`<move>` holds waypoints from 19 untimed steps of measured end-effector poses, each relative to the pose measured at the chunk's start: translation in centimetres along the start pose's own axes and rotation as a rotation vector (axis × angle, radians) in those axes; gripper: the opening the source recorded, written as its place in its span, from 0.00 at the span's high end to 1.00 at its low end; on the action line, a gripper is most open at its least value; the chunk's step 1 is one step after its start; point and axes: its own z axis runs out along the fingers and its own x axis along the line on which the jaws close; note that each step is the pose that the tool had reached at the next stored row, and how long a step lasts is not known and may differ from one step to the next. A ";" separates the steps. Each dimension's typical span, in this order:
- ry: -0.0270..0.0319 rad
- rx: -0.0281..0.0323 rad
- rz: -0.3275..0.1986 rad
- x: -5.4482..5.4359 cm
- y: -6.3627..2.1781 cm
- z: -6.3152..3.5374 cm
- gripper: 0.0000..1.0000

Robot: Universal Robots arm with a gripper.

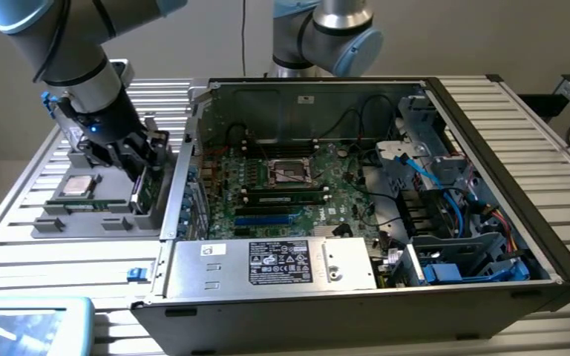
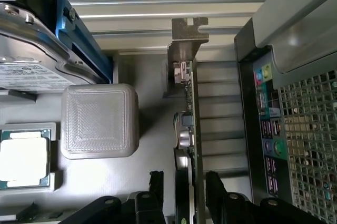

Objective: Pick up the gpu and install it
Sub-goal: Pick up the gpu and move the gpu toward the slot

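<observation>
Slatted table (image 1: 8, 252) is seen carrying a grey tray (image 1: 47, 222) and an open case (image 1: 552, 259). The gpu (image 2: 192, 124) is stood on edge in a tray slot, not yet lifted, so both pickup and installing are left to be done. It is straddled by the gripper (image 2: 185, 182), jaws open, a finger (image 2: 155, 187) on each side; contact probably is not made. Little room is left toward the case wall, more toward the block (image 2: 100, 121).

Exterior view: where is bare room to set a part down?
Bare: slatted table on the near side of the parts tray, and at the exterior view's right of the computer case. Crowded: the tray around gripper and gpu.
</observation>
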 end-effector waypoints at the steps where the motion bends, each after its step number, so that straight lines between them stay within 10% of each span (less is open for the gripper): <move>1: 0.0001 0.0000 0.000 0.0 0.02 0.06 0.54; 13: 0.0011 0.0004 0.000 0.0 -0.01 0.45 0.56; 19: 0.0012 0.0003 0.000 0.0 -0.01 0.47 0.72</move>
